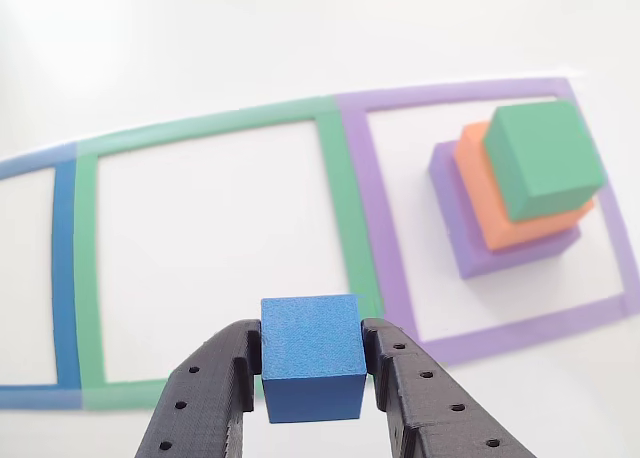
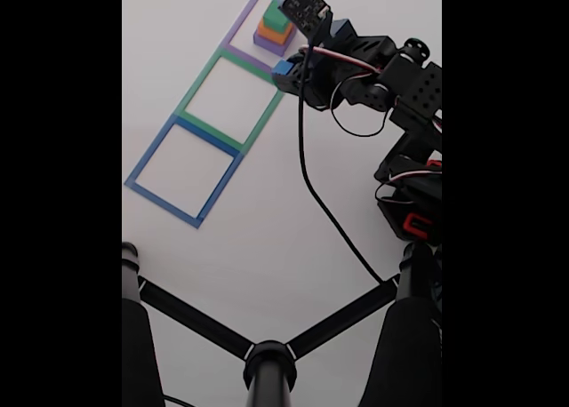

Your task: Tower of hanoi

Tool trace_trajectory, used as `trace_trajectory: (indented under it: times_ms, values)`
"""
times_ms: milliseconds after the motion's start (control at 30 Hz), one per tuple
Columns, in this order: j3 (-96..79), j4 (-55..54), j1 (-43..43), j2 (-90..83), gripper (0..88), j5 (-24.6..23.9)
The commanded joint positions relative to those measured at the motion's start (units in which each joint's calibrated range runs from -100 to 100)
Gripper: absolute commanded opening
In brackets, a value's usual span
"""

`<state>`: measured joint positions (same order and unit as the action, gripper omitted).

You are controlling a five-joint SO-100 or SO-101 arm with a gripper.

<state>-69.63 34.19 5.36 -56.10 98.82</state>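
My gripper (image 1: 312, 370) is shut on the small blue cube (image 1: 311, 356), which hangs above the corner of the green taped square (image 1: 225, 248) beside the purple one. The black fingers (image 1: 205, 393) press on its left and right sides. In the purple taped square (image 1: 490, 218) stand three stacked blocks: purple block (image 1: 452, 213) at the bottom, orange block (image 1: 482, 193) on it, green block (image 1: 545, 158) on top. In the fixed view the same stack (image 2: 274, 29) sits at the far end of the row, and the blue cube (image 2: 282, 68) is at the arm's tip beside it.
A blue taped square (image 2: 182, 170) lies at the near end of the row, with bare white table inside it and inside the green square (image 2: 229, 100). The arm (image 2: 382, 78) with its cable stands at the right. A black three-legged stand (image 2: 267, 358) fills the bottom.
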Motion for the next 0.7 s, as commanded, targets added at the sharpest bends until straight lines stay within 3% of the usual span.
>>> trace_trajectory:
  times_ms: [0, 333, 667]
  values:
    - [-5.29, -20.39, -2.20, 6.82, 5.2, 1.18]
    - [-17.38, -61.67, -4.56, 27.25, 5.5, 1.18]
    - [-14.93, -80.93, -4.41, 48.33, 5.6, 1.18]
